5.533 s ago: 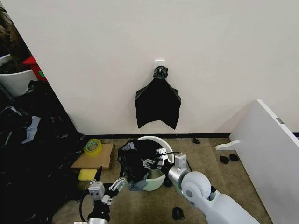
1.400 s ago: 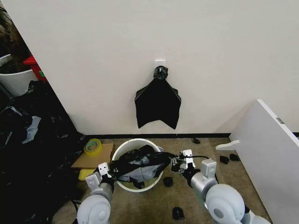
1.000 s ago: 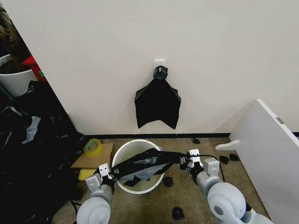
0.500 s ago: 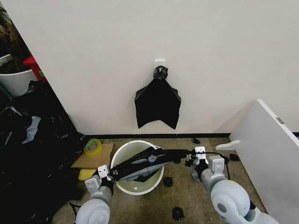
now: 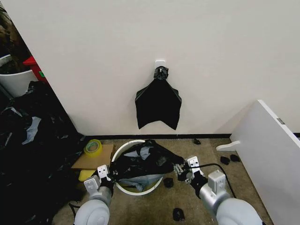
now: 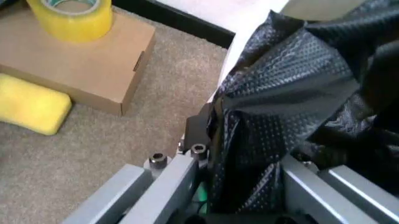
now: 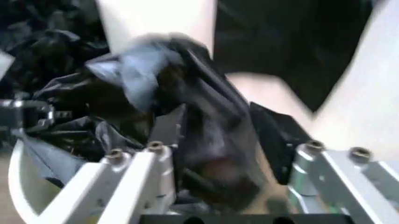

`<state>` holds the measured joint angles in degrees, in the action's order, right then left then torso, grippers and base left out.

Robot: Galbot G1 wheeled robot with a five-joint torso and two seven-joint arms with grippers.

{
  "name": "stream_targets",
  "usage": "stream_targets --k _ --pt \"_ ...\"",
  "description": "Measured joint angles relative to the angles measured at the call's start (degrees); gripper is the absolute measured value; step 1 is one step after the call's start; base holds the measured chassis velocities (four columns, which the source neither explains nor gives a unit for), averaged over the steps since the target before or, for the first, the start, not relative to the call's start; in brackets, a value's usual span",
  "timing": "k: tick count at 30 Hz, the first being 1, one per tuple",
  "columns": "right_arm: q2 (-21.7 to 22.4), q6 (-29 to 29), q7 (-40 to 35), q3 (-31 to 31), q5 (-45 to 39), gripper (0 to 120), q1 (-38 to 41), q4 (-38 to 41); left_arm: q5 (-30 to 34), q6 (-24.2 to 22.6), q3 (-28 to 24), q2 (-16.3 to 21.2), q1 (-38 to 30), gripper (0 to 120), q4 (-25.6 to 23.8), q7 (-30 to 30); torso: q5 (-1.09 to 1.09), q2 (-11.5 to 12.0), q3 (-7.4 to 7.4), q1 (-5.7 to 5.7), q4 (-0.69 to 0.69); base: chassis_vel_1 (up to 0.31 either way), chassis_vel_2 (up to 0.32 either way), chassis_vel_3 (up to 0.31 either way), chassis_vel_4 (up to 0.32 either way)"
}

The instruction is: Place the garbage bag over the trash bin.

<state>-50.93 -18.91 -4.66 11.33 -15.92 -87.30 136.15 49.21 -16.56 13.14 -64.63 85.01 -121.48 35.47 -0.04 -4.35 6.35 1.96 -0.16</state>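
Left tool (image 5: pixel 104 174) pinches a side of the garbage bag (image 5: pixel 143 161), which billows over the trash bin (image 5: pixel 123 149) on the floor by the wall. From the left wrist, plastic (image 6: pixel 281 116) sits clamped between closed fingers (image 6: pixel 198 126). From the right wrist, film (image 7: pixel 206 140) sits between open fingers. Spreading the mouth seems underway; next likely needs lowering it around the rim.

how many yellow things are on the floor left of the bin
2: a tape roll on the cardboard box, and a sponge on the carpet in front of that box. More may hide behind the black sheeting.
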Motion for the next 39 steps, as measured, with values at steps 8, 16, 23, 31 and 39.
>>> stream_targets --k 8,16,23,31,39 --pt "5.62 8.54 7.54 -2.2 13.74 71 4.1 -1.03 -0.91 -1.75 -0.35 0.82 0.83 0 -2.11 -0.3 0.01 0.0 0.01 0.0 0.01 0.0 0.0 0.0 0.0" --pt "9.27 13.39 14.34 -4.76 25.24 94 9.98 -5.88 -2.39 -2.52 -0.71 0.89 1.24 0 -3.34 -1.59 0.01 0.0 0.01 0.0 0.02 0.0 0.0 0.0 0.0" --pt "9.71 26.55 19.46 -4.85 48.63 100 12.6 -12.04 -3.37 -2.77 -1.36 0.59 1.17 0 -3.64 -1.99 0.0 0.0 0.01 0.0 0.01 0.0 0.0 0.0 0.0" --pt "6.06 33.61 14.01 -4.79 70.52 90 14.73 -14.99 -3.62 -2.76 -2.29 0.07 1.08 0 -3.64 -2.61 0.0 0.0 0.01 0.0 0.01 0.0 0.0 0.0 0.0" --pt "5.57 34.67 14.02 -5.41 72.96 69 14.67 -15.11 -3.76 -2.76 -2.64 -0.1 1.26 0 -3.32 -2.87 0.0 0.0 0.0 0.0 0.01 0.0 0.0 0.0 0.0"
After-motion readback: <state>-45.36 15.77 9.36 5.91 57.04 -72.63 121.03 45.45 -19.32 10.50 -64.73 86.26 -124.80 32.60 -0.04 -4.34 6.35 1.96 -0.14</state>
